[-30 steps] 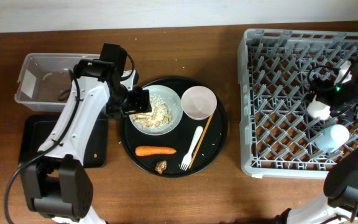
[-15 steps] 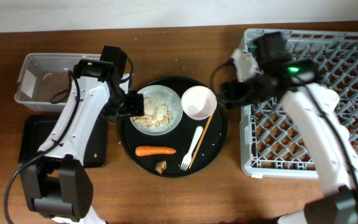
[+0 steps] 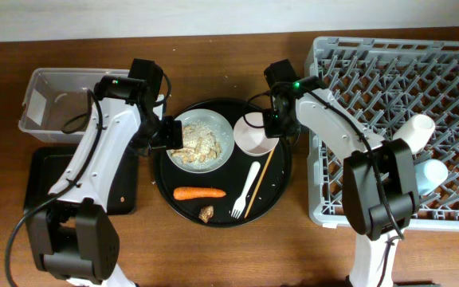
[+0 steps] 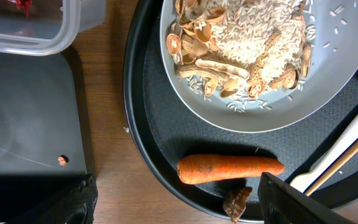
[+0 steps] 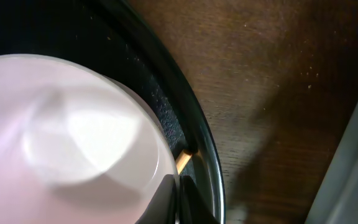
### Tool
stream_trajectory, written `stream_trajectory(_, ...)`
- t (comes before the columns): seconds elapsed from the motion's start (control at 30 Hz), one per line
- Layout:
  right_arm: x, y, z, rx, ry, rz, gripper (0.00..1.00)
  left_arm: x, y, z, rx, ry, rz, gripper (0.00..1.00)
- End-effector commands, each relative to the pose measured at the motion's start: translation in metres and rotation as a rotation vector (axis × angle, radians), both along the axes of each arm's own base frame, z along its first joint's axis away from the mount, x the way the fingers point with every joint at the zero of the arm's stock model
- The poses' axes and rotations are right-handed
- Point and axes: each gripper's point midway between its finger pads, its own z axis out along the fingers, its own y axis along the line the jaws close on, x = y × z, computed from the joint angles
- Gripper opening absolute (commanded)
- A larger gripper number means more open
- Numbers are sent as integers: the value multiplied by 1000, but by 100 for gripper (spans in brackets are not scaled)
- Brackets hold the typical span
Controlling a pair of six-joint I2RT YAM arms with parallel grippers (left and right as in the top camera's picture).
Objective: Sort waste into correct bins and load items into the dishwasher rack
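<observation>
Bowl (image 3: pixel 253 132) upright on round tray (image 3: pixel 285 171), just beside plate (image 4: pixel 309 93) holding rice (image 4: pixel 247 31) and nut shells. Right gripper (image 3: pixel 271 127) at bowl's right rim, fingers close together; rim is pinched. Left gripper (image 3: pixel 166 132) spread wide, empty, at plate's left edge. Carrot (image 3: pixel 199 192), brown scrap (image 3: pixel 206 213), fork (image 3: pixel 245 190), chopstick (image 3: pixel 260 179) lie on round tray. Cream cup (image 3: pixel 415 130), blue cup (image 3: pixel 429 175) in rack (image 3: pixel 357 88). Tub (image 3: pixel 30 108), flat black tray (image 3: pixel 42 191) at left.
</observation>
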Motion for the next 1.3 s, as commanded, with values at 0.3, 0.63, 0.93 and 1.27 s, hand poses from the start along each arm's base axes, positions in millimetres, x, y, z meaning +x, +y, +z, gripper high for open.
stream_trajectory(0.3,5,-240,280,-796,-527,-527,4,0,3,10,4,-30,16,82)
stream_trajectory(0.63,51,-269,120,-1099,-237,-509,4,1,-2,11,-20,-33,15,83)
stream_trajectory(0.93,16,-198,102,-773,-108,-463,99,2,-2,11,-19,-34,15,83)
stream_trajectory(1.27,-71,-50,167,170,75,-18,99,6,-4,11,-7,-55,4,83)
